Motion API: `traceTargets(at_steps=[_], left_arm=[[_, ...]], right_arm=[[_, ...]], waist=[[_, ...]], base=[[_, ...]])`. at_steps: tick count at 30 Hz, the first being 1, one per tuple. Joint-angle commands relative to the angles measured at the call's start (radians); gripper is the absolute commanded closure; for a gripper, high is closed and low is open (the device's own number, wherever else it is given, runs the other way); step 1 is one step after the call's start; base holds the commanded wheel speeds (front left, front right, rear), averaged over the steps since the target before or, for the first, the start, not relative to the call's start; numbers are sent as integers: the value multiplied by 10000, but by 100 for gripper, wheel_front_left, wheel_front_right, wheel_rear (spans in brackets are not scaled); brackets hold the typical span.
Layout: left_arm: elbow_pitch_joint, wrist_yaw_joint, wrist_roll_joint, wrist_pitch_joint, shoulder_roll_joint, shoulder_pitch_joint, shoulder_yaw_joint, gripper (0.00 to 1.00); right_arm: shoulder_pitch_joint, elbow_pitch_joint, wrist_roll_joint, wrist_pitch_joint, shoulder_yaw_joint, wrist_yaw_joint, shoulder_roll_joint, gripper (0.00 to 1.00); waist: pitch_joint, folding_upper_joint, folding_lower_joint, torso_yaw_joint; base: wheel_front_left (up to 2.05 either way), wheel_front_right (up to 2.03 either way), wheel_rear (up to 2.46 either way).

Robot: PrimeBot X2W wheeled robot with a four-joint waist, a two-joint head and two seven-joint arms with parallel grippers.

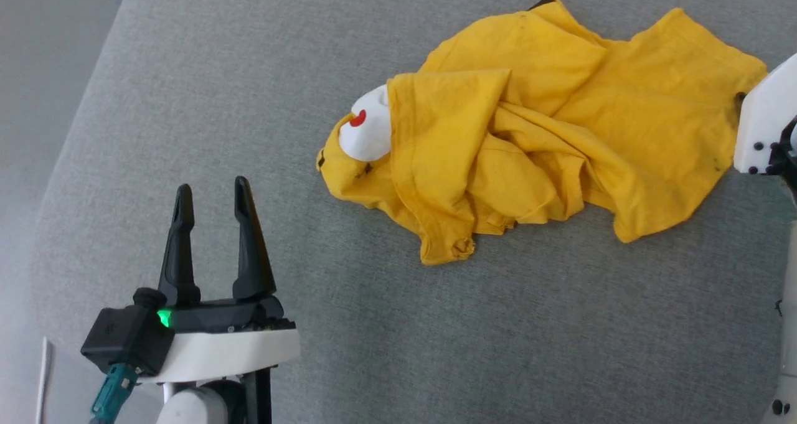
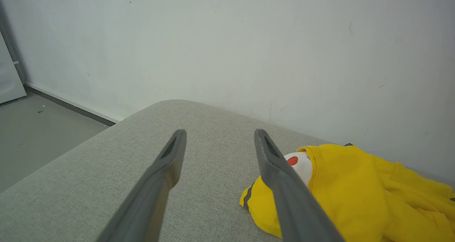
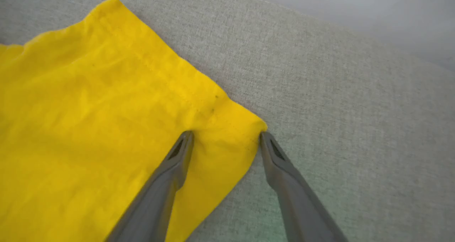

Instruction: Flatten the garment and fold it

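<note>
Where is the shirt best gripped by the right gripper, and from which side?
Probably the hemmed corner, approached from the shirt's right end. It lies flat and free on the cushion, away from the bunched folds, and the open right gripper straddles it.

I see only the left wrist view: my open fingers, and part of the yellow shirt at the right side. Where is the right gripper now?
Observer: The right gripper is at the opposite end of the garment from your left gripper, at a hemmed corner.
Operator: Does it hold that corner?
Observer: No. Its jaws stand open, one finger over the cloth and the other just beside the corner, over the grey fabric surface. Nothing is pinched.
</note>
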Motion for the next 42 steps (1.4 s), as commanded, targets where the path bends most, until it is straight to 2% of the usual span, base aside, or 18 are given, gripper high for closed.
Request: traceTargets(at_steps=[1, 2, 3, 4, 7, 10, 15, 18, 22, 27, 31, 34, 35, 36, 37, 39, 42], left_arm=[[59, -21, -70, -47, -25, -151, -29, 0], [79, -20, -72, -47, -25, -160, -37, 0], [98, -18, -68, -47, -25, -165, -34, 0], [120, -17, -54, -47, -25, -166, -21, 0], [200, -85, 57, -47, -25, -137, 32, 0], [289, -162, 169, -47, -25, -72, 86, 0], [396, -268, 383, -47, -25, 278, 302, 0], [418, -332, 500, -47, -25, 485, 407, 0], [434, -488, 715, -47, -26, 812, 562, 0], [340, -571, 794, -47, -26, 968, 590, 0], [358, -615, 810, -47, -26, 986, 552, 0], [353, -616, 802, -47, -26, 965, 579, 0], [365, -632, 812, -47, -26, 941, 585, 0], [375, -640, 816, -47, -26, 915, 601, 0], [384, -650, 824, -47, -26, 888, 620, 0], [410, -671, 849, -47, -26, 856, 667, 0], [391, -665, 859, -47, -26, 838, 717, 0]], right_arm=[[21, 297, -144, 226, -88, -7, 117, 0], [36, 421, -180, 380, -165, -7, 177, 0], [53, 528, -195, 561, -273, -7, 260, 58], [83, 617, -180, 750, -294, -7, 343, 100], [142, 581, -90, 746, -41, -7, 396, 100], [244, 319, 136, 110, 154, -7, 312, 100], [950, -501, 772, -1080, -90, -7, 331, 100], [1529, -1036, 976, -1387, -318, -7, 274, 100], [3220, -2335, 1286, -1681, -1527, -7, 211, 100], [5909, -3718, 1516, -1648, -3793, -7, 767, 100], [7576, -3973, 1720, -1869, -5054, -7, 1075, 100], [8093, -3432, 2245, -2233, -5224, -7, 1098, 100], [8094, -3238, 2450, -2484, -5189, -7, 1100, 76], [8065, -3122, 2562, -2742, -5053, -7, 1101, 20], [7989, -3092, 2631, -3006, -4857, -7, 1101, 0], [7759, -3340, 2789, -3383, -4269, -7, 1102, 0], [7354, -4344, 3318, -3551, -3143, -7, 1103, 0]], waist=[[152, -1, -1, 175], [146, -1, -1, 182], [132, -1, -1, 174], [101, -1, -1, 143], [-84, -1, -1, -55], [-453, -1, -1, -349], [-1375, -1, -1, -1079], [-1705, -1, -1, -1430], [-2150, -1, -1, -2028], [-2175, -1, -1, -2509], [-2014, -1, -1, -2763], [-1909, -1, -1, -2958], [-1888, -1, -1, -3000], [-1878, -1, -1, -3044], [-1880, -1, -1, -3087], [-1923, -1, -1, -3154], [-1982, -1, -1, -3199]], base=[[0, 0, 0], [0, 0, 0], [0, 0, 0], [0, 0, 0], [0, 0, 0], [0, 0, 0], [0, 0, 0], [0, 0, 0], [0, 0, 0], [0, 0, 0], [0, 0, 0], [0, 0, 0], [0, 0, 0], [0, 0, 0], [0, 0, 0], [0, 0, 0], [0, 0, 0]])
